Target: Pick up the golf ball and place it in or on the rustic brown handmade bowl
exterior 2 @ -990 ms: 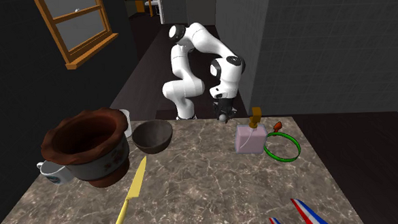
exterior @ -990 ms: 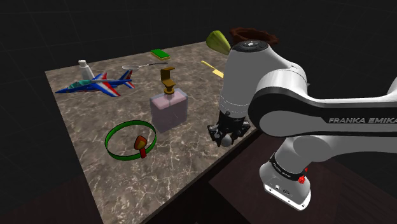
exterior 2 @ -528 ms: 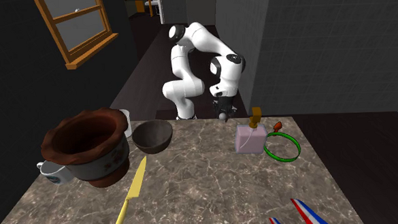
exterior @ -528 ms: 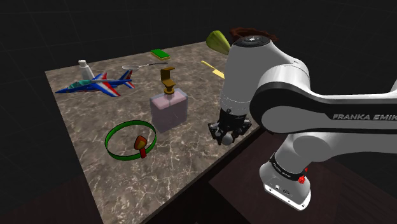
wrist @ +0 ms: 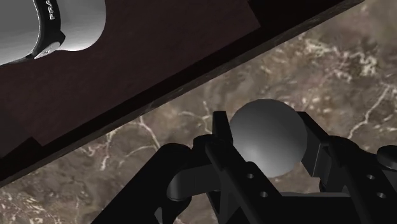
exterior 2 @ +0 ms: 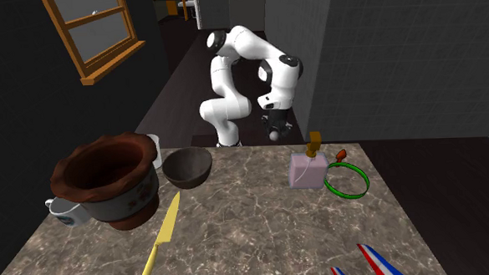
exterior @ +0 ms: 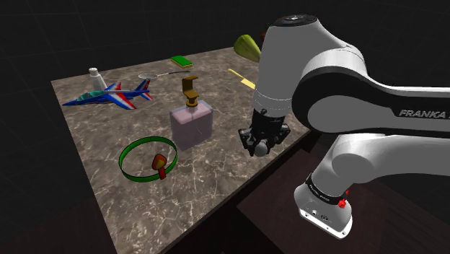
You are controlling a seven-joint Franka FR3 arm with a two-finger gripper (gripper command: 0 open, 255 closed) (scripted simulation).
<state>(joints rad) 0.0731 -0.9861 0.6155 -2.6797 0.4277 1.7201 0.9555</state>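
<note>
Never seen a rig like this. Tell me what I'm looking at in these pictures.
It is a white robot arm with a black two-fingered gripper. One camera looks from beside its stand, one from across the table, one sits on the hand. On the table: a toy jet, a soap bottle, a green ring, a dark bowl, a brown pot, a yellow knife. The fingers clasp a grey ball, held above the table.

**Table layout**

At the shoulder view's far left the toy jet [exterior: 108, 95] is set; the bottle [exterior: 191, 121] is placed mid-table, the ring [exterior: 148, 159] just near-left of it. The golf ball [wrist: 267, 137] is clasped in the gripper [exterior: 259, 149] over the right edge of the table [exterior: 94, 144].
</note>
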